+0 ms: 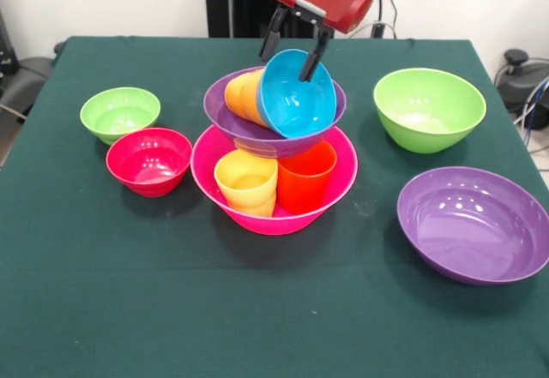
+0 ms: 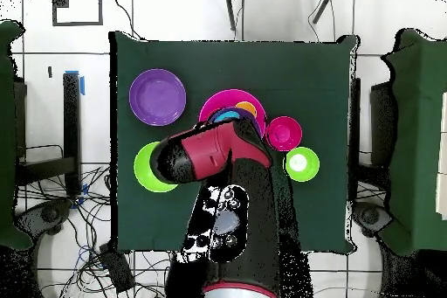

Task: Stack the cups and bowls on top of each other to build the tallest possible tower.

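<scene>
While the gripper (image 1: 296, 52) pinches the tilted blue bowl (image 1: 296, 95) by its rim, an orange cup (image 1: 244, 97) lies beside it in the purple bowl (image 1: 257, 134) beneath, atop cups in the hot-pink bowl (image 1: 274, 219).

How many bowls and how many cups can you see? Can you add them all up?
Bowls: 7 – pink, two purple, two green, red, blue.
Cups: 3 – yellow-orange, red-orange, orange.
Total: 10
</scene>
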